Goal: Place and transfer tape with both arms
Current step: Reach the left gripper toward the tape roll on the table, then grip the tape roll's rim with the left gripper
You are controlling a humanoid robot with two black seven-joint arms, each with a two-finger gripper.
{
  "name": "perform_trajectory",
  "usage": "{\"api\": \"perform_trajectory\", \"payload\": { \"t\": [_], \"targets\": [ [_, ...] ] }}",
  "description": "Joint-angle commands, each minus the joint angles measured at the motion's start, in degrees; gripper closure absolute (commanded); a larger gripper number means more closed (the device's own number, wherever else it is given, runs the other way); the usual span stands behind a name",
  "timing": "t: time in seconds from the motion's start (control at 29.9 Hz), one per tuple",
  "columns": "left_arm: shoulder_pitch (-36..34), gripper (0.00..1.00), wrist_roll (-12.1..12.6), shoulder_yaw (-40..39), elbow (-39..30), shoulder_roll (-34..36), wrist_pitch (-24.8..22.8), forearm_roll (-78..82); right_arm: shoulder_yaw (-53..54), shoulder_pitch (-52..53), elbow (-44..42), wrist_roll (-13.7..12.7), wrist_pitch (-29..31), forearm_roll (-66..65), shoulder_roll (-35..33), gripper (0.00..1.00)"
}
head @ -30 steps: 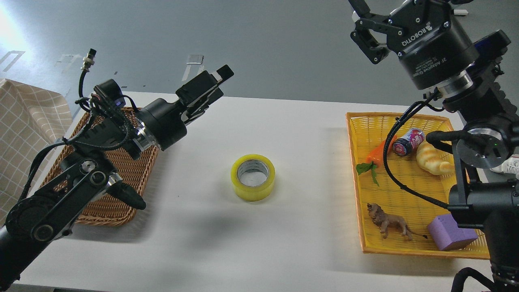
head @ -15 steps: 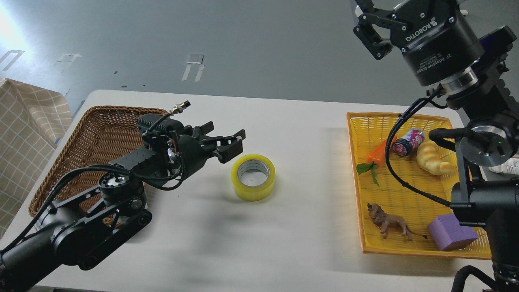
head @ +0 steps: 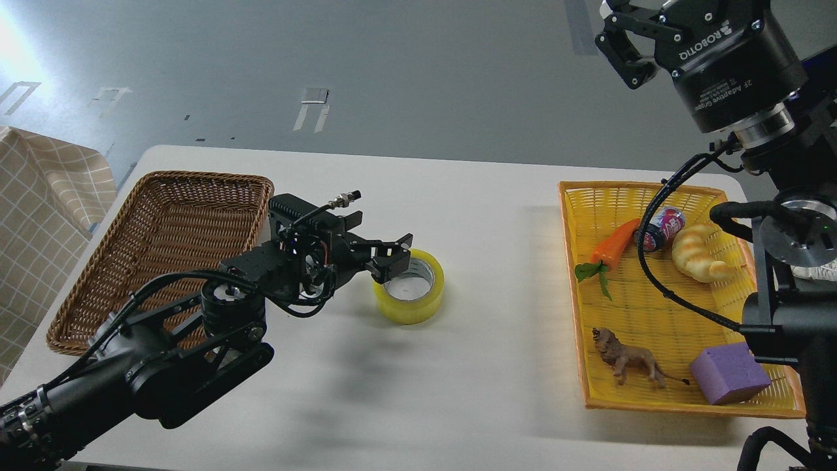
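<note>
The yellow tape roll [head: 413,306] lies flat on the white table [head: 471,216], near the middle, with its grey-white core facing up. My left gripper [head: 392,256] is low over the roll's left rim. It is open, and its fingertips [head: 387,267] sit at the rim and hide part of it. I cannot tell if they touch the roll. My right gripper [head: 629,40] is raised high at the top right, far from the tape. Its jaws look spread and hold nothing, and part of them is cut off by the frame's top edge.
A brown wicker basket [head: 163,235] stands at the left, behind my left arm. A yellow tray [head: 571,294] at the right holds a carrot [head: 613,243], a can [head: 662,227], a croissant [head: 700,256], a toy lion [head: 628,361] and a purple block [head: 729,374]. A checked cloth [head: 39,216] hangs at the far left.
My left arm has swung down and turned its gripper, from higher up to the tape's left rim. My right gripper has risen and drifted right. The tape has not moved.
</note>
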Motion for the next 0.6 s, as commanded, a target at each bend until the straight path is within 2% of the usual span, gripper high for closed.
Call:
{"api": "perform_trajectory", "payload": {
  "t": [0.0, 0.57],
  "targets": [
    [0.5, 0.02, 0.2, 0.1, 0.0, -2.8, -0.9, 0.0, -0.1, 0.0, 0.0, 0.0, 0.0, -0.1, -0.1, 0.0],
    [1.5, 0.03, -0.2, 0.1, 3.4, -2.7, -4.2, 0.0, 0.2, -1.2, 0.8, 0.0, -0.1, -0.1, -2.9, 0.0]
  ]
}}
